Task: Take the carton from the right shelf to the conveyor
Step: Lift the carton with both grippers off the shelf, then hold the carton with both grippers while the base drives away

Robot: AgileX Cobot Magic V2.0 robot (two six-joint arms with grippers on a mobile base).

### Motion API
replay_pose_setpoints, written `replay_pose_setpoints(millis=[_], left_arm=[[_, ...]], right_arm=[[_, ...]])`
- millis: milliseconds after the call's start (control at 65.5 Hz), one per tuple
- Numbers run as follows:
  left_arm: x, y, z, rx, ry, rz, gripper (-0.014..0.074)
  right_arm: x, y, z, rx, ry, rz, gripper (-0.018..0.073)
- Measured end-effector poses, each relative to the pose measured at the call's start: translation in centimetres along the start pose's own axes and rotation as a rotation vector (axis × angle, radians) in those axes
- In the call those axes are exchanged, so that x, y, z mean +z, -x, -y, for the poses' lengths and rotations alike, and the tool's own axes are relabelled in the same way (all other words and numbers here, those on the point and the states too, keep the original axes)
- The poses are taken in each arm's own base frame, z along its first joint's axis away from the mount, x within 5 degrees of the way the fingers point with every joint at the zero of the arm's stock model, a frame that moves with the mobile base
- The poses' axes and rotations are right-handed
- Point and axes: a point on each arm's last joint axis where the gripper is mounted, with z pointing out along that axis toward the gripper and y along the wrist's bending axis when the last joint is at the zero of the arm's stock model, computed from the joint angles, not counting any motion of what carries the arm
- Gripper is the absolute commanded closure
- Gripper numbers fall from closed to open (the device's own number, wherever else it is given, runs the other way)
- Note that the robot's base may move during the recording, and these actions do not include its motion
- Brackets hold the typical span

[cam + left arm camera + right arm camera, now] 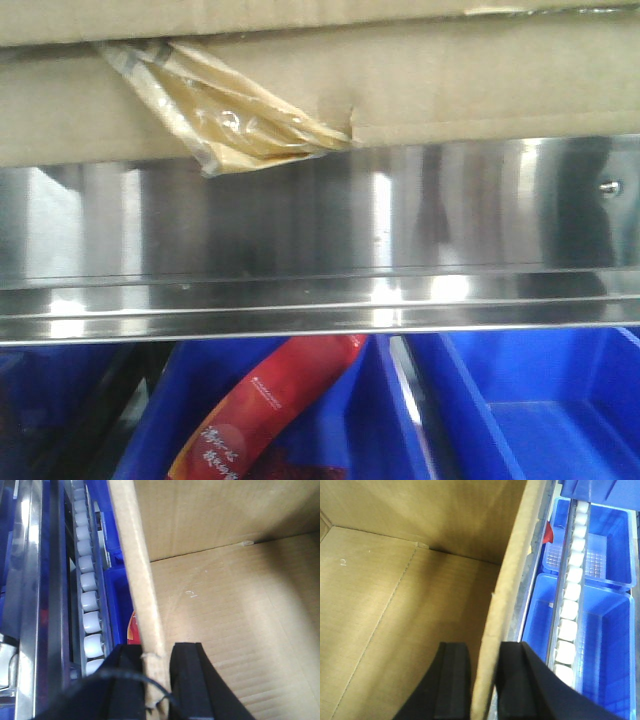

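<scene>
1. Where the front view looks straight ahead, the carton [450, 90] fills the top of the frame, directly above a steel rail [320, 230]; its face is plain brown.
2. Yellowed tape [220, 110] hangs peeled and crumpled at the upper left of that face.
3. Below the rail, blue bins [540, 400] line the bottom; the centre one holds a red packet [280, 400] with white script and a small logo line, both too blurred to read.
4. At the bottom centre of the left wrist view, the left gripper [157, 652] is clenched on the carton's side wall, one black finger outside, one inside.
5. White rollers [89, 605] run up the left of that frame, beside more blue bins.
6. At the bottom centre of the right wrist view, the right gripper [485, 650] pinches the carton's other side wall, a finger pressed on each face.
7. Rollers and bins fill the right of that frame, with blue gridded trays [555, 557] at its upper right.
</scene>
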Motion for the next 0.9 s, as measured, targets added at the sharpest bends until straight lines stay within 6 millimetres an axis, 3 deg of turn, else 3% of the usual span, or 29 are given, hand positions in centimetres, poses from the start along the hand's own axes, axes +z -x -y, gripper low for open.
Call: replay_pose_setpoints(millis=[900], left_arm=[[-0.04,0.02,-0.01,0.001,0.003,0.004,0.0613]], right_arm=[[0.12,0.14,0.0,0.0,0.001,0.013,0.0619]])
